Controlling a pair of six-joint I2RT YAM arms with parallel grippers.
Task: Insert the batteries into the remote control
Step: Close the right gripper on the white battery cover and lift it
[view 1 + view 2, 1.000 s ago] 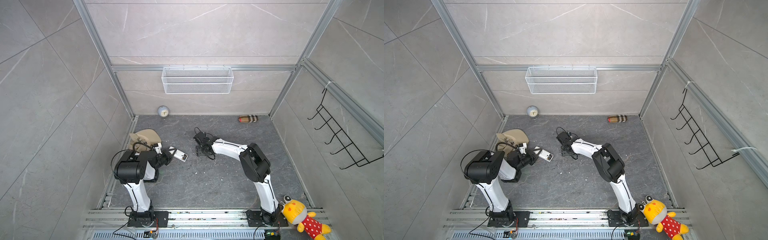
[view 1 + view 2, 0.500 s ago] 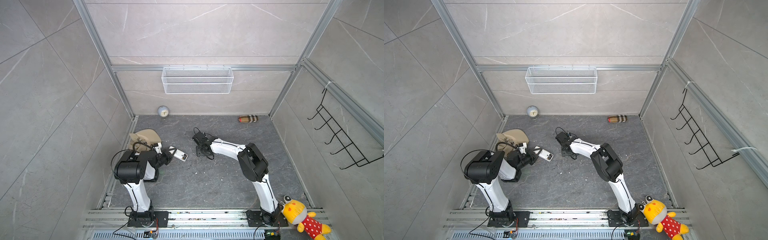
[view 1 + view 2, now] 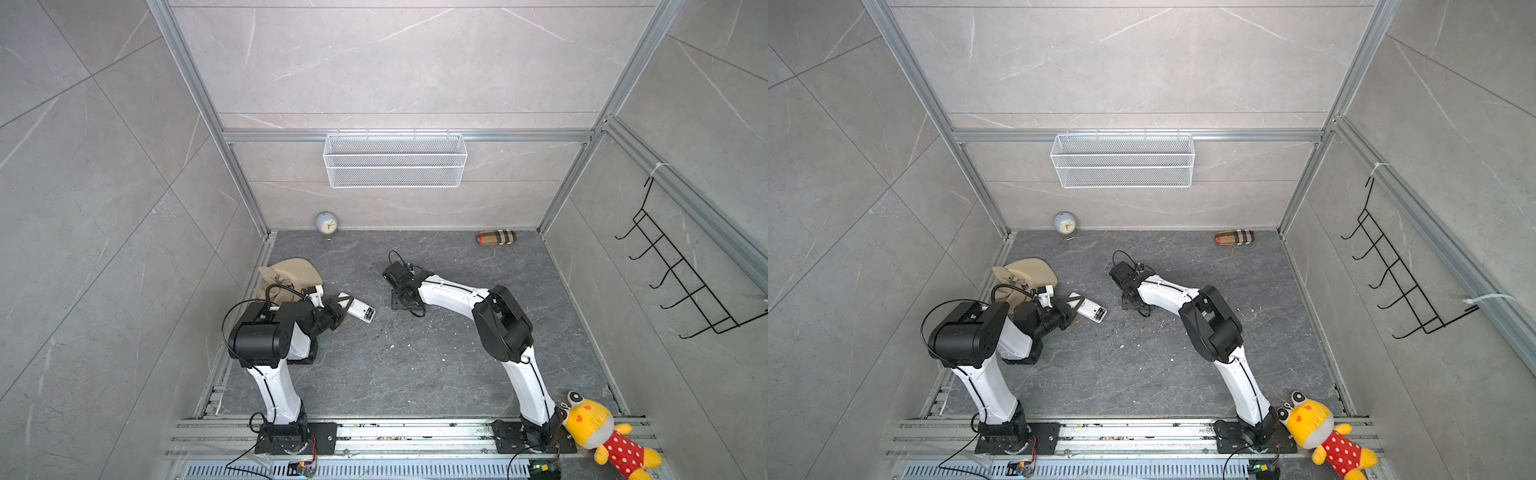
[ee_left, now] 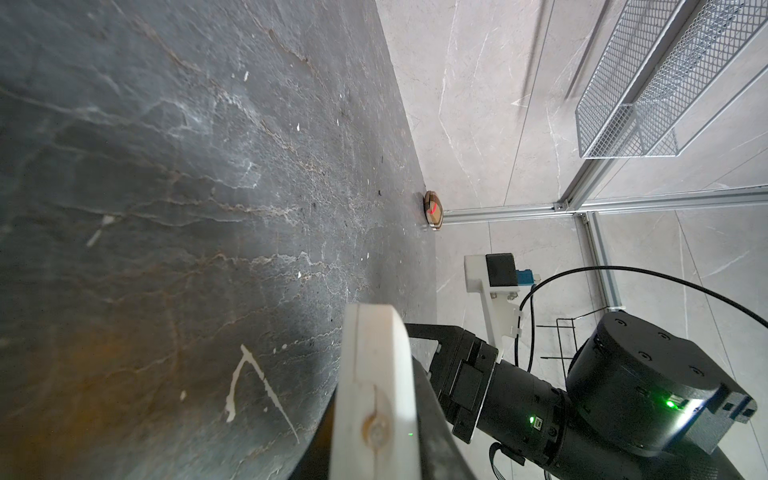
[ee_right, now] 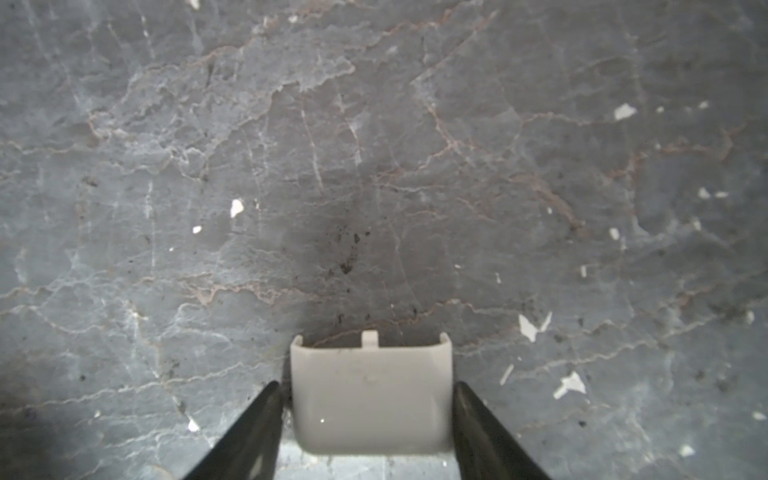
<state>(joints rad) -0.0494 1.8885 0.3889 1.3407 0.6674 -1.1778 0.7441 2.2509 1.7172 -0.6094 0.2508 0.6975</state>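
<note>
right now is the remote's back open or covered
Open: the remote control shows its bay in both top views; the cover lies between the right gripper's fingers.

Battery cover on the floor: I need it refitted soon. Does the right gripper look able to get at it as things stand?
Probably yes: the battery cover lies flat on the floor between the right gripper's parted fingers, and nothing else crowds it.

Dark stone floor (image 3: 415, 365) bears a clock (image 3: 326, 223), plaid slipper (image 3: 496, 237), beige cap (image 3: 291, 272) and white cover (image 5: 370, 395).
</note>
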